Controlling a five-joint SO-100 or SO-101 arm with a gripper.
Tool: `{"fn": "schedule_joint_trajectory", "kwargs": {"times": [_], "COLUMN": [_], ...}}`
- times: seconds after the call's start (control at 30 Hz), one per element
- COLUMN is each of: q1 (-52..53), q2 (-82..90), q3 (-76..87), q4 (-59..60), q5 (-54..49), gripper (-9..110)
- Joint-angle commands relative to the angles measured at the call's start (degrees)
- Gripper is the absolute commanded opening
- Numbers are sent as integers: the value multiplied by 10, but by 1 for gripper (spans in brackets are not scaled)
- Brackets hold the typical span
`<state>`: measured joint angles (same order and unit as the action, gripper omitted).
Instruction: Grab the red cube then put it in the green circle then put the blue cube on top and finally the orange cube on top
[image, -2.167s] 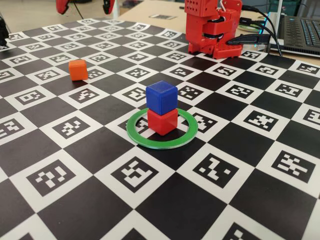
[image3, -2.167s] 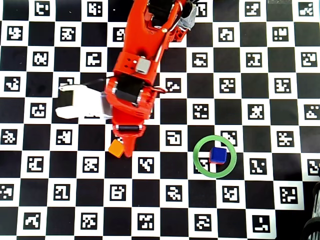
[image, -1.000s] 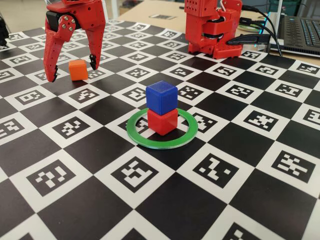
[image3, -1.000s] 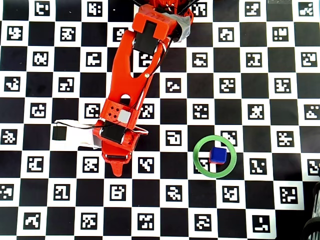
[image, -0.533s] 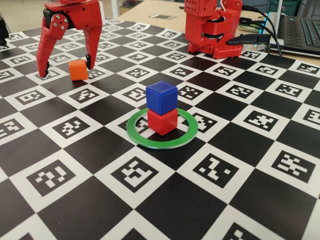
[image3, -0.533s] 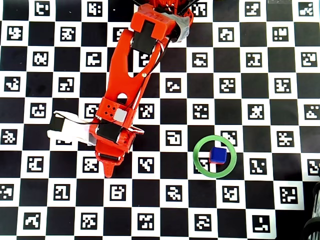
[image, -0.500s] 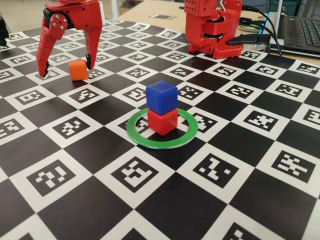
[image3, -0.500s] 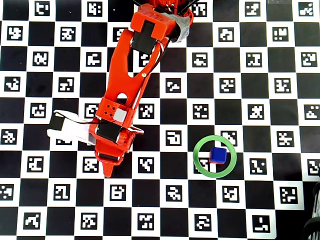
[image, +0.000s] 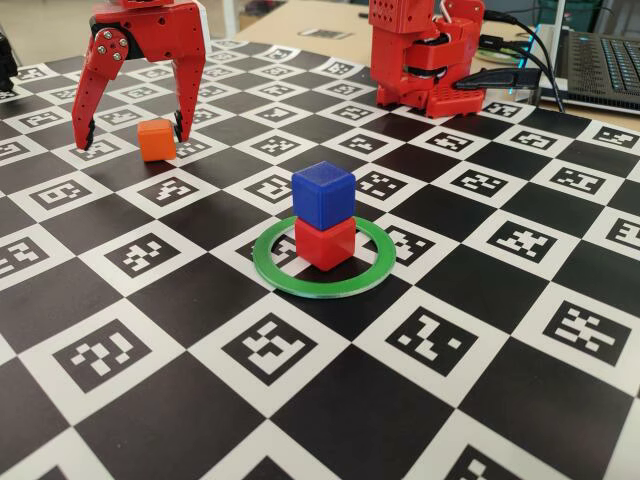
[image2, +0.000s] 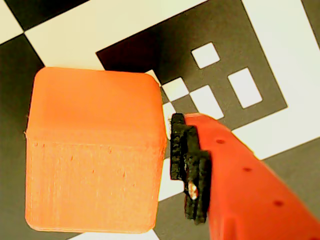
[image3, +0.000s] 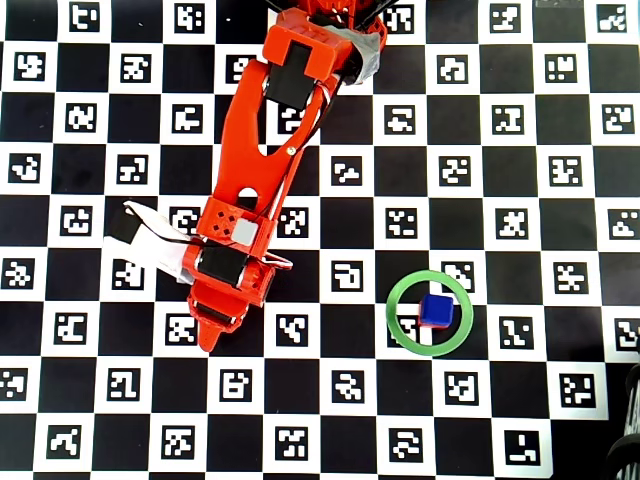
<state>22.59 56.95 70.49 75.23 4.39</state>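
Since a moment ago, our end effector (image: 127, 137) has swung closer around the orange cube (image: 156, 140), arms spread wide, one on each side. To the right, we see the blue cube (image: 324, 194) sitting on the red cube (image: 324, 243) inside the green circle (image: 371, 277).

Bright, even light with soft shadows; fixed and overhead views are sharp, wrist view close-up slightly soft and overexposed.

- The jaws are straddling the orange cube (image: 156, 139), one finger (image2: 192, 165) sitting just beside its face with a thin gap showing.
- Open bench (image: 200, 290) is lying between the orange cube and the blue cube (image: 324, 194).
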Motion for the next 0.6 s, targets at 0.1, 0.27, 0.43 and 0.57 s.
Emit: {"fn": "schedule_joint_trajectory", "kwargs": {"times": [0.1,0.27,0.43,0.57], "q1": [-7,-9,-13,-15], "q2": [33,34,36,38], "q3": [-15,-10,-4,-2], "q4": [2,2,-1,-1], "q5": [36,55,61,66], "gripper": [47,46,45,43]}}
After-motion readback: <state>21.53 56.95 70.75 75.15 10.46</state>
